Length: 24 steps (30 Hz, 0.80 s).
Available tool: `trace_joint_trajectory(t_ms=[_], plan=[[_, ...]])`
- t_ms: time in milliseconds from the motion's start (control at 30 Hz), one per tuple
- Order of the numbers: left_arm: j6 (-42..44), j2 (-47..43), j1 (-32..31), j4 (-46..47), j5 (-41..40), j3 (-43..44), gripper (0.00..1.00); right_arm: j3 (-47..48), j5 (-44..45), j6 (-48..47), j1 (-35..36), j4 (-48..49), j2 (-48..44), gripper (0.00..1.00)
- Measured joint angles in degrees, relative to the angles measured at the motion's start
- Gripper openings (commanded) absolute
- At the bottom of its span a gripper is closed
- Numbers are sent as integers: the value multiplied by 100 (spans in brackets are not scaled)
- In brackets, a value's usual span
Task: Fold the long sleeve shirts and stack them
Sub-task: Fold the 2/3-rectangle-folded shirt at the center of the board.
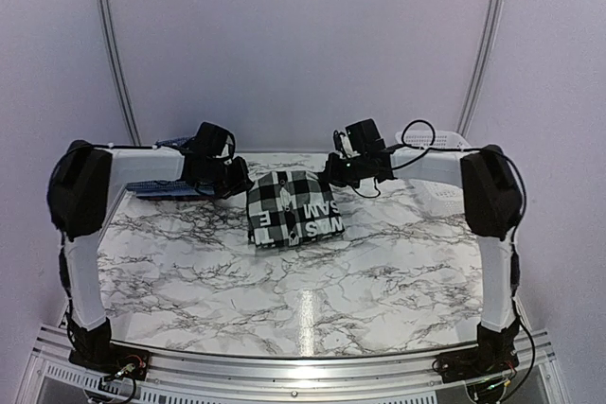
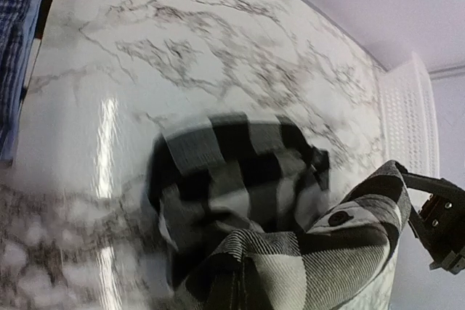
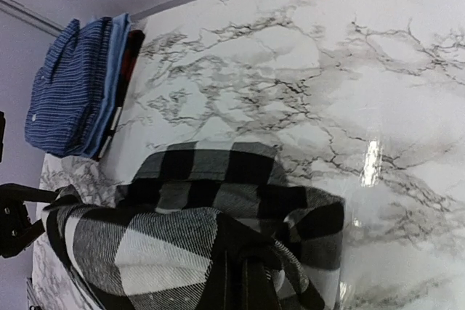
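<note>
The black-and-white checked long sleeve shirt [image 1: 289, 210] with white lettering hangs folded over itself at the back middle of the marble table, its lower part resting on the top. My left gripper [image 1: 242, 183] is shut on its upper left edge and my right gripper [image 1: 331, 175] on its upper right edge. In the left wrist view the checked cloth [image 2: 290, 252] covers my fingers. The right wrist view shows the same, with the cloth [image 3: 174, 245] bunched over the jaws. A folded dark blue fine-checked shirt [image 3: 69, 88] lies at the back left [image 1: 156, 188].
A white mesh basket [image 1: 443, 192] stands at the back right, also seen in the left wrist view [image 2: 407, 114]. The marble table [image 1: 284, 300] stretches toward the near edge. Pale walls close in the back and sides.
</note>
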Motion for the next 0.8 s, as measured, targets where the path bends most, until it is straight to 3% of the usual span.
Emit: trace_joint_trajectory(t_ms=[133, 200, 333, 500, 633, 700, 800], plan=[[103, 1493, 332, 37, 466, 866, 0, 614, -249, 11, -273, 13, 1180, 0], [101, 1762, 352, 55, 638, 911, 0, 588, -317, 24, -308, -13, 1373, 0], [79, 1716, 291, 208, 874, 833, 0, 332, -321, 35, -295, 52, 1150, 0], [-72, 1169, 173, 496, 1038, -48, 0, -586, -256, 61, -289, 175, 249, 0], [-133, 841, 90, 658, 1130, -400, 11, -1419, -94, 151, -273, 260, -540, 0], [-127, 789, 74, 710, 1141, -398, 23, -1617, 35, 168, -273, 260, -719, 0], [-90, 778, 87, 723, 1141, -341, 40, -1676, 188, 173, -302, 247, -743, 19]])
